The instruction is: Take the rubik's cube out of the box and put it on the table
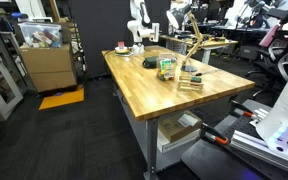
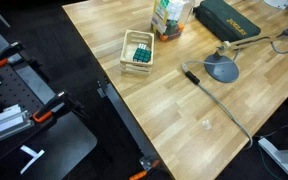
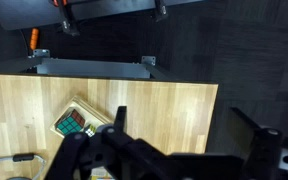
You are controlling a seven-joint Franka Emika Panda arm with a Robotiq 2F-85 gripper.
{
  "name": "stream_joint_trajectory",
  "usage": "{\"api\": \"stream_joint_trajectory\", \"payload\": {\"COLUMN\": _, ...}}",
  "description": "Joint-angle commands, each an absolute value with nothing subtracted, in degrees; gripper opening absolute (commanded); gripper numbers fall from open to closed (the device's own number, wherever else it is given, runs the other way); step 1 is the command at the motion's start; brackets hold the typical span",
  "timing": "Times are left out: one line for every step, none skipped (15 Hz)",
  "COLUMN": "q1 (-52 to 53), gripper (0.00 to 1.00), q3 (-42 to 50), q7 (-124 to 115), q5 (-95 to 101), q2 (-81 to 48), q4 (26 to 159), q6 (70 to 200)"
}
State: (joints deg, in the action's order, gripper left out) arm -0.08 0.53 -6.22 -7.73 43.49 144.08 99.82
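Note:
The Rubik's cube (image 2: pixel 139 55), green face up, lies inside a small open tan box (image 2: pixel 127 45) on the wooden table (image 2: pixel 184 110), close to its edge. The box also shows in an exterior view (image 1: pixel 191 78). In the wrist view the cube (image 3: pixel 72 125) sits in the box (image 3: pixel 81 104) at the lower left. My gripper (image 3: pixel 189 138) is open and empty. It hangs high above the table's edge, to the right of the box and apart from it. The gripper shows in neither exterior view.
A clear plastic tub (image 2: pixel 167 15) stands just behind the box. A dark green case (image 2: pixel 229 20) lies further back. A desk lamp's round base (image 2: pixel 222 70) and its power cord (image 2: pixel 219 100) lie across the table. Black floor and clamps (image 3: pixel 34 38) lie beyond the table's edge.

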Motion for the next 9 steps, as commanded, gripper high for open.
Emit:
{"api": "stream_joint_trajectory", "payload": {"q1": -0.7, "gripper": 1.00, "q3": 0.1, "q7": -5.9, "q5": -8.0, "q2": 43.4, "q4": 143.9, "q6": 99.6}}
{"api": "stream_joint_trajectory", "payload": {"q1": -0.7, "gripper": 1.00, "q3": 0.1, "q7": -5.9, "q5": -8.0, "q2": 43.4, "q4": 143.9, "q6": 99.6}}
{"api": "stream_joint_trajectory", "payload": {"q1": -0.7, "gripper": 1.00, "q3": 0.1, "q7": -5.9, "q5": -8.0, "q2": 43.4, "q4": 143.9, "q6": 99.6}}
{"api": "stream_joint_trajectory", "payload": {"q1": -0.7, "gripper": 1.00, "q3": 0.1, "q7": -5.9, "q5": -8.0, "q2": 43.4, "q4": 143.9, "q6": 99.6}}
{"api": "stream_joint_trajectory", "payload": {"q1": -0.7, "gripper": 1.00, "q3": 0.3, "q7": -5.4, "q5": -7.8, "q2": 42.4, "q4": 143.5, "q6": 99.9}}
{"api": "stream_joint_trajectory", "payload": {"q1": -0.6, "gripper": 1.00, "q3": 0.6, "q7": -4.9, "q5": -7.9, "q2": 41.7, "q4": 143.2, "q6": 100.1}}
{"api": "stream_joint_trajectory", "payload": {"q1": -0.5, "gripper": 1.00, "q3": 1.2, "q7": -4.7, "q5": -8.8, "q2": 40.2, "q4": 142.8, "q6": 99.9}}
{"api": "stream_joint_trajectory", "payload": {"q1": -0.8, "gripper": 1.00, "q3": 1.6, "q7": -5.2, "q5": -9.2, "q2": 38.3, "q4": 142.5, "q6": 100.1}}
{"api": "stream_joint_trajectory", "payload": {"q1": -1.2, "gripper": 1.00, "q3": 1.8, "q7": -5.5, "q5": -9.0, "q2": 36.7, "q4": 142.3, "q6": 100.7}}
